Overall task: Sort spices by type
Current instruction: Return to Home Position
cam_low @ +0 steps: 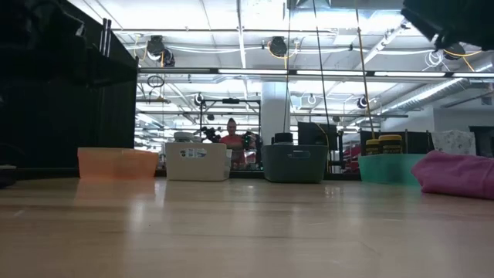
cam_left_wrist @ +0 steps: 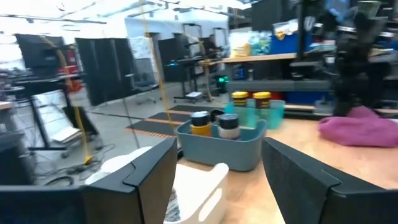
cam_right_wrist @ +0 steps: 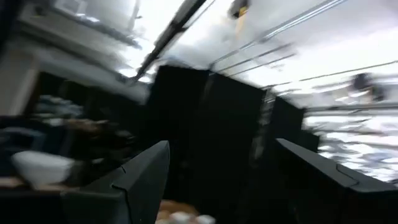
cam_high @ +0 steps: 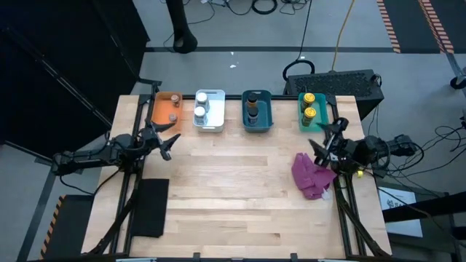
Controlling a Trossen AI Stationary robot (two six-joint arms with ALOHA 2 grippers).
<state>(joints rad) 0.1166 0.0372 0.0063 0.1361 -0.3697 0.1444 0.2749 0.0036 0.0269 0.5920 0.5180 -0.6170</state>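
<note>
Four bins stand in a row at the table's far edge, each with spice jars upright inside. The orange bin (cam_high: pixel 167 109) holds two brown-lidded jars (cam_high: pixel 175 97). The white bin (cam_high: pixel 210 110) holds two white-lidded jars (cam_high: pixel 201 97). The blue bin (cam_high: pixel 256 111) holds two dark-lidded jars (cam_high: pixel 253 101), which also show in the left wrist view (cam_left_wrist: pixel 229 124). The teal bin (cam_high: pixel 312 113) holds two yellow-lidded jars (cam_high: pixel 309 98). My left gripper (cam_high: pixel 170 140) is open and empty near the orange bin. My right gripper (cam_high: pixel 322 138) is open and empty near the teal bin, tipped upward.
A magenta cloth (cam_high: pixel 312 175) lies crumpled on the table at the right, near my right gripper. A black mat (cam_high: pixel 149 207) lies at the near left. Bare wood (cam_high: pixel 233 189) spreads across the middle and near side. A person (cam_low: pixel 231 139) stands far behind the table.
</note>
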